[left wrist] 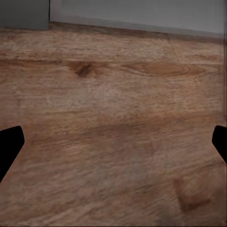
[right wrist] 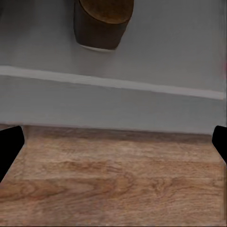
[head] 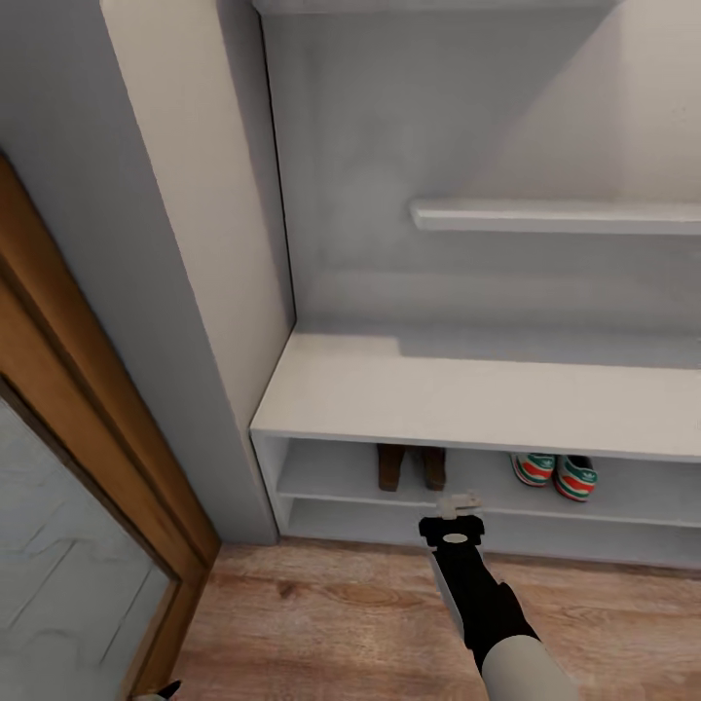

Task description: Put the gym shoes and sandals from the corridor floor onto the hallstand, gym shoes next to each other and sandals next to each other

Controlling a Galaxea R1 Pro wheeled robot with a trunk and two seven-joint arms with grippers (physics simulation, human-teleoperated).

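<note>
Two dark brown sandals (head: 410, 467) stand side by side on the upper open shelf of the pale hallstand (head: 467, 399). To their right on the same shelf, the two white gym shoes (head: 555, 475) sit together, green-and-orange heels outward. My right gripper (head: 460, 505) hovers just in front of the shelf edge, near the right-hand sandal, open with nothing between its fingers. The right wrist view has one sandal (right wrist: 101, 23) on the grey shelf beyond the open gripper (right wrist: 113, 146). My left gripper (left wrist: 113, 146) is open and empty over the corridor floor (left wrist: 113, 94).
A wood-framed glass door (head: 88, 458) stands at the left, with a white wall corner (head: 195, 292) between it and the rack. A floating wall shelf (head: 555, 216) hangs above the bench top. Wood-plank floor (head: 341, 613) stretches in front of the rack.
</note>
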